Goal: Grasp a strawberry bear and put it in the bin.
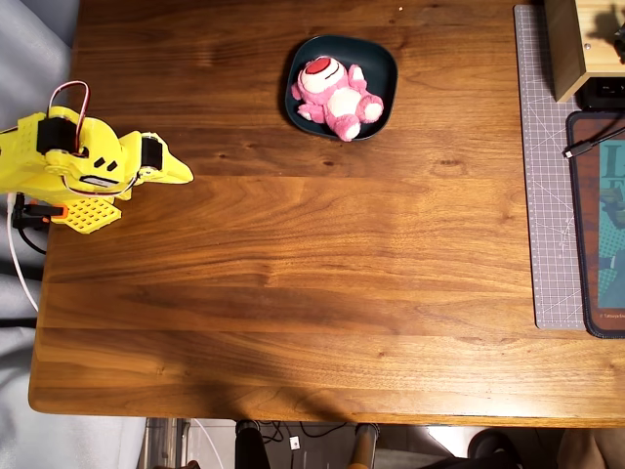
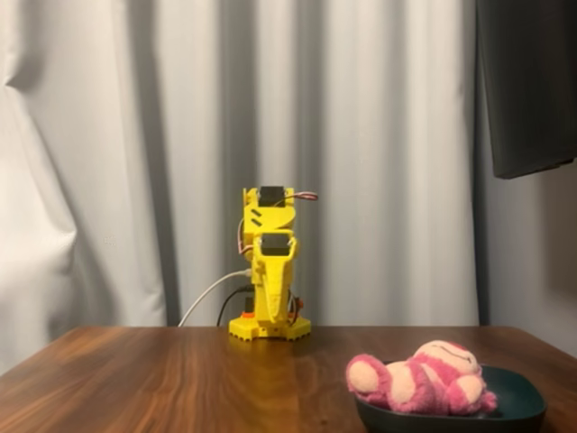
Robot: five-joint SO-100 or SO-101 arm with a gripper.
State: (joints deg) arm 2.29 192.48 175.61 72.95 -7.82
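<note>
The strawberry bear [image 1: 335, 96], a fuzzy pink plush with white belly and red nose, lies on its back inside the bin [image 1: 379, 59], a dark teal rounded-square dish at the far middle of the wooden table. In the fixed view the bear [image 2: 424, 374] rests in the bin [image 2: 521, 399] at the front right, one paw over the rim. The yellow arm is folded up at the table's left edge in the overhead view. Its gripper [image 1: 182, 174] points right, looks shut and empty, and is well apart from the bin. In the fixed view the gripper [image 2: 274, 269] hangs folded against the arm.
A grey cutting mat [image 1: 547, 195] lies along the right side of the table, with a wooden box [image 1: 571, 49] and a dark pad [image 1: 601, 225] beside it. A white cable [image 2: 212, 293] runs to the arm's base. A curtain [image 2: 108, 162] hangs behind.
</note>
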